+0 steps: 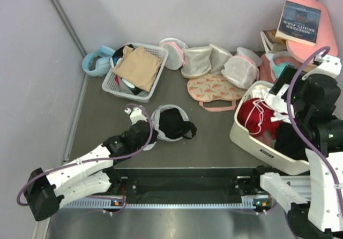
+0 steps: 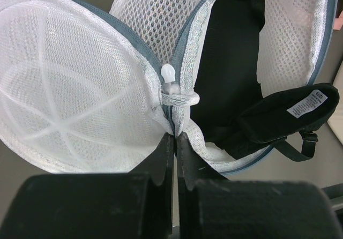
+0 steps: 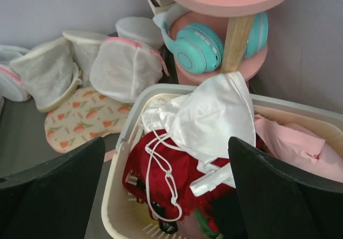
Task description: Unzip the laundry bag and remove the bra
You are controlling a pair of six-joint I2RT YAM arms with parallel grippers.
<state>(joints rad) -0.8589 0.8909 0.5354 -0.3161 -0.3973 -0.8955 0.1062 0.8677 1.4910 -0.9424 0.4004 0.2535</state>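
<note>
The round white mesh laundry bag (image 1: pixel 156 116) lies unzipped at mid table, its lid (image 2: pixel 69 89) flipped open to the left. The black bra (image 1: pixel 172 122) lies inside it, one end with a white label (image 2: pixel 300 110) hanging over the rim. My left gripper (image 2: pixel 176 137) is shut on the bag's mesh edge just below the zipper pull (image 2: pixel 169 74); in the top view it (image 1: pixel 151 134) sits at the bag's near-left side. My right gripper (image 3: pixel 166 142) stands open and holds nothing, above a cream basket (image 3: pixel 120 142) of clothes, far from the bag.
The cream basket (image 1: pixel 252 137) holds a red garment (image 3: pixel 177 174), a white one (image 3: pixel 214 116) and a pink one. At the back are a white slatted basket (image 1: pixel 115 86) with tan cloth, several pink-trimmed mesh bags (image 1: pixel 214 59), a patterned pad (image 1: pixel 214 89), headphones (image 3: pixel 198 46) and a pink stand (image 1: pixel 316 40).
</note>
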